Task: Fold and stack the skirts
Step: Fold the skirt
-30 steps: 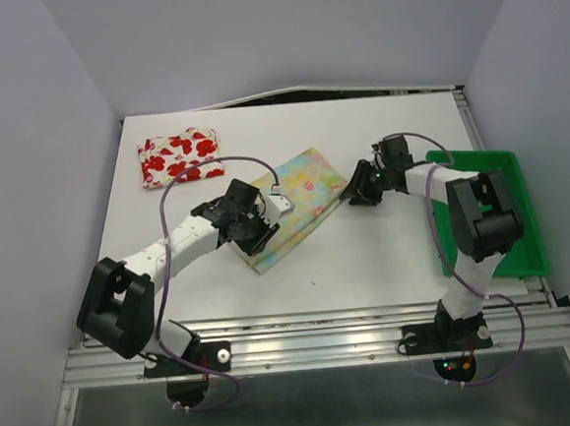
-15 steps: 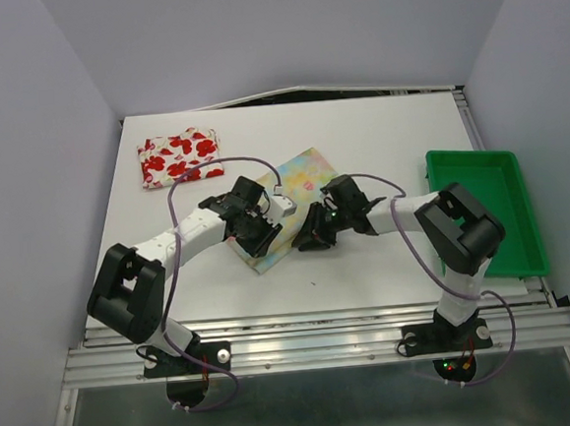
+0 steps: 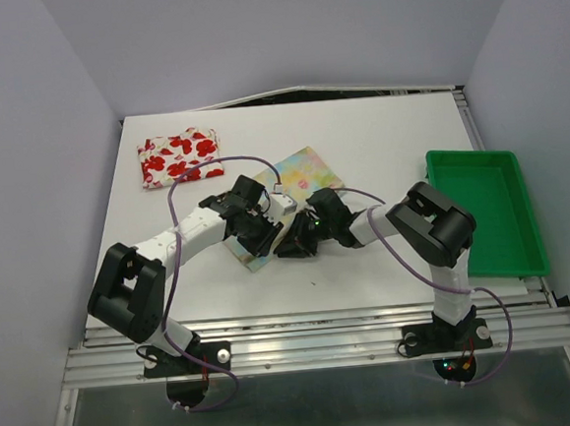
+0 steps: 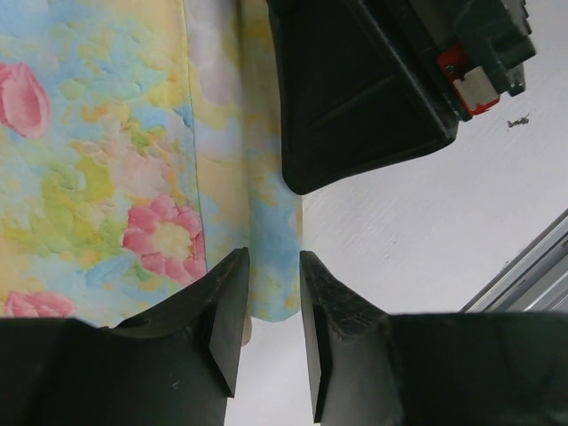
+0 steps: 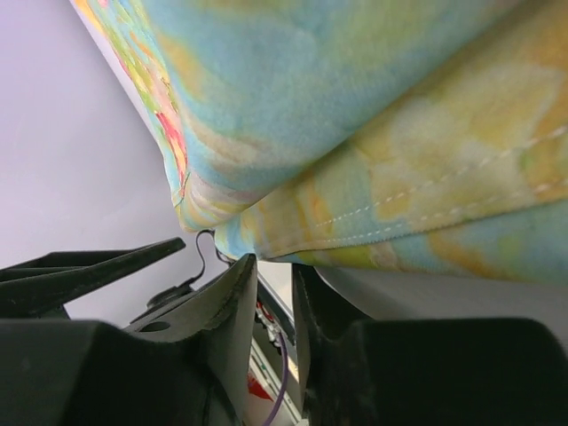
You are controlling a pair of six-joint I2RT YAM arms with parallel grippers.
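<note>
The pale yellow pastel-flowered skirt (image 3: 304, 175) lies folded mid-table, and both grippers sit at its near end. My left gripper (image 3: 265, 229) rests on it. In the left wrist view its jaws (image 4: 266, 266) stand a little apart, straddling the blue corner of the skirt (image 4: 106, 160), with bare table showing between the fingers. My right gripper (image 3: 290, 247) meets that same near edge from the right. Its fingers (image 5: 273, 266) are narrowly apart just under the stitched hem of the skirt (image 5: 373, 115). The white skirt with red flowers (image 3: 180, 155) lies folded at the far left.
A green plastic tray (image 3: 488, 217) stands at the table's right edge. The right gripper's black body (image 4: 355, 98) fills the upper part of the left wrist view, close to my left fingers. The table's metal front rail (image 3: 315, 344) runs along the near edge.
The right arm has swung left from beside the green tray to the pastel skirt's near edge, with its jaws narrowing. The left gripper has shifted slightly and stayed on the skirt.
</note>
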